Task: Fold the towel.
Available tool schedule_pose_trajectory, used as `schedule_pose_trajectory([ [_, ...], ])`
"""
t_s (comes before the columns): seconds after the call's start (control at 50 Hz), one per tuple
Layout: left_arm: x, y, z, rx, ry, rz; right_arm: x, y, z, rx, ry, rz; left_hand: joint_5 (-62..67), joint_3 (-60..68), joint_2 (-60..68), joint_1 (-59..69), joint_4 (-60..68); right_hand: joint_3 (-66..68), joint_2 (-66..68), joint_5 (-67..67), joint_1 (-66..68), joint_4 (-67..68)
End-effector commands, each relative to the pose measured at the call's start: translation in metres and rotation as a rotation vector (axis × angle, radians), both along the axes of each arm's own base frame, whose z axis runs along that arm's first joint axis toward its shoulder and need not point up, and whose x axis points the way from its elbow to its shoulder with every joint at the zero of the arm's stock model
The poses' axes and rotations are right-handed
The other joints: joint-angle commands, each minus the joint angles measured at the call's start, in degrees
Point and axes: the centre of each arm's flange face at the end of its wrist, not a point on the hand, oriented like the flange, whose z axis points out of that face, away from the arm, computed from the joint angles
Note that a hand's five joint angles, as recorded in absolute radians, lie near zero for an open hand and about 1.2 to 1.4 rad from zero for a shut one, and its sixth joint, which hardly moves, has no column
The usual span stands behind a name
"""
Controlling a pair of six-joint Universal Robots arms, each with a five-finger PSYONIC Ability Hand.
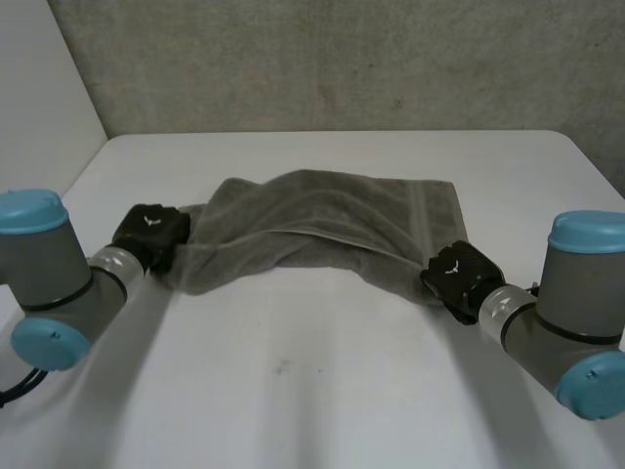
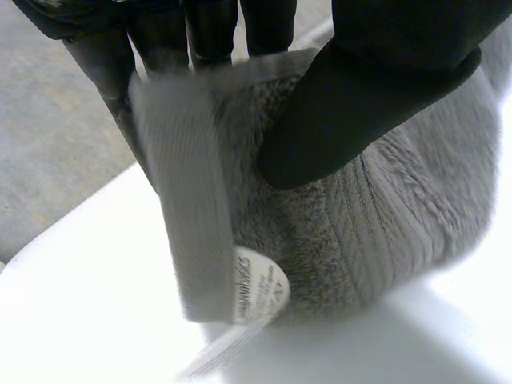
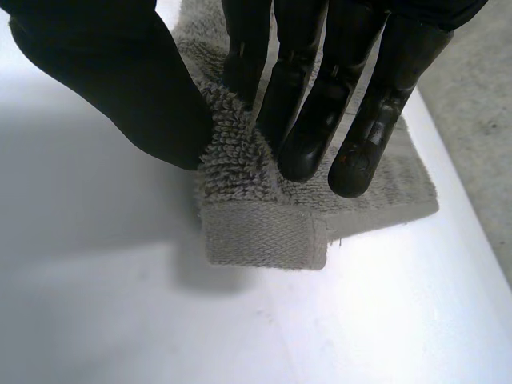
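Note:
A grey towel (image 1: 312,220) hangs slack between my two hands over the white table (image 1: 312,391), its far part resting on the table. My left hand (image 1: 148,234) pinches the towel's near left corner. In the left wrist view the thumb (image 2: 352,104) presses the towel (image 2: 384,216) against the fingers (image 2: 104,72), and a round white label (image 2: 258,286) hangs from the hem. My right hand (image 1: 459,276) pinches the near right corner. In the right wrist view the towel's hemmed corner (image 3: 264,232) sticks out between thumb (image 3: 128,88) and fingers (image 3: 312,136).
A grey wall (image 1: 342,59) rises just behind the table's far edge. The table's right edge (image 3: 472,216) runs well away from the right hand. Bare white tabletop lies in front of the towel, between my two arms.

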Motion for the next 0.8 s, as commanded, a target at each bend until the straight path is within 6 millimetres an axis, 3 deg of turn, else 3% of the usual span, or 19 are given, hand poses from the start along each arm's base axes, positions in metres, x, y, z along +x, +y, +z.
schedule_pose_trajectory([
  [0.02,0.004,0.019,0.011,-0.017,-0.145,-0.042,-0.007,0.009,0.023,0.011,-0.005,-0.013,-10.6,-10.5,-10.2,-10.9,-10.4,11.1,11.6,13.8,23.9,10.7],
  [0.04,0.004,0.023,0.016,-0.02,-0.154,-0.047,-0.01,0.01,0.025,0.009,-0.008,-0.021,-20.9,-20.8,-20.5,-21.2,-20.7,10.1,10.6,12.8,22.9,9.7],
  [0.08,0.004,0.026,0.021,-0.025,-0.155,-0.048,-0.011,0.011,0.027,0.006,-0.009,-0.025,-26.5,-26.4,-26.1,-26.8,-26.3,9.9,10.5,12.6,22.7,9.5],
  [0.18,0.004,0.035,0.049,-0.081,-0.147,-0.047,-0.013,0.018,0.025,0.036,-0.031,-0.033,-28.4,-28.3,-28.0,-28.7,-28.2,9.9,10.5,12.6,22.7,9.5],
  [0.3,0.003,0.04,0.056,-0.096,-0.145,-0.044,-0.015,0.021,0.021,0.065,-0.053,-0.049,-27.9,-27.8,-27.5,-28.2,-27.7,9.9,10.5,12.6,22.7,9.5],
  [0.66,0.008,0.025,0.014,-0.001,-0.211,0.067,-0.022,0.02,0.017,0.085,-0.051,-0.074,-26.0,-25.9,-25.7,-26.4,-25.9,9.9,10.5,12.6,22.7,9.5],
  [0.74,0.005,0.025,0.009,0.007,-0.212,0.057,-0.023,0.02,0.016,0.087,-0.051,-0.074,-13.9,-13.8,-13.5,-14.3,-13.8,9.9,10.5,12.6,22.7,9.5],
  [0.78,-0.001,0.028,0.007,0.008,-0.213,0.04,-0.023,0.019,0.017,0.084,-0.051,-0.077,4.0,4.1,4.4,3.6,4.1,10.1,10.6,12.8,22.9,9.7],
  [0.8,-0.001,0.028,0.007,0.008,-0.213,0.04,-0.023,0.019,0.017,0.083,-0.051,-0.077,4.1,4.2,4.5,3.7,4.2,10.1,10.6,12.8,22.9,9.7],
])
